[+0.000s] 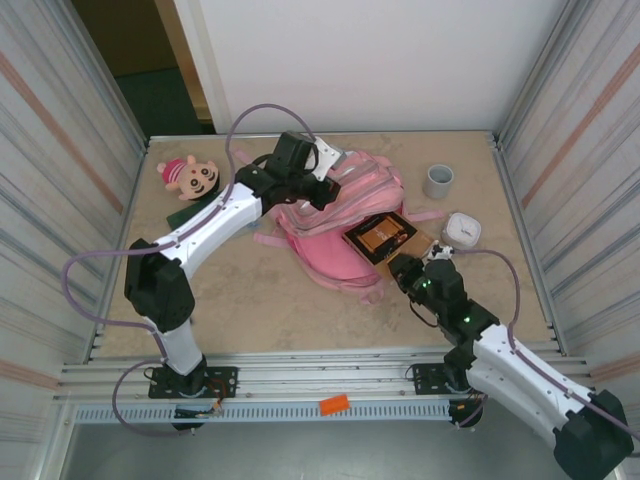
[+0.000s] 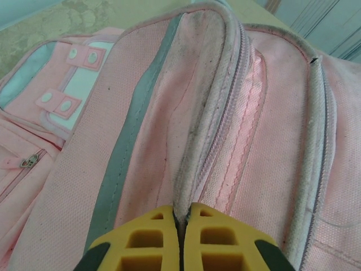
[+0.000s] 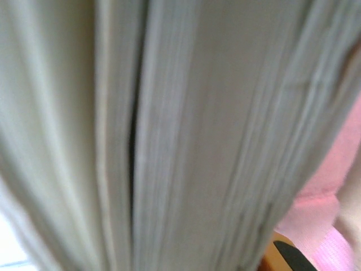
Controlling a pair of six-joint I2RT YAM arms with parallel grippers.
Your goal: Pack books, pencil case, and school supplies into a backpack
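Observation:
The pink backpack [image 1: 335,225] lies in the middle of the table. My left gripper [image 1: 323,188] is at its top end, shut on a white-trimmed zip edge [image 2: 197,141]; in the left wrist view its yellow jaws [image 2: 181,213] pinch that ridge. The dark brown book [image 1: 380,237] rests on the backpack's right side, and my right gripper [image 1: 404,264] is shut on its near edge. Blurred pale page edges [image 3: 180,135] sit close before the right wrist camera, with pink fabric [image 3: 333,186] at the right. The dark green pencil case [image 1: 184,214] lies far left, partly under my left arm. The school supplies are hidden.
A pink-capped plush doll [image 1: 180,175] lies at the back left, just above the pencil case. A grey cup [image 1: 437,180] stands at the back right, and a small white rounded clock [image 1: 461,229] sits beside the right gripper. Striped walls close in the table's sides.

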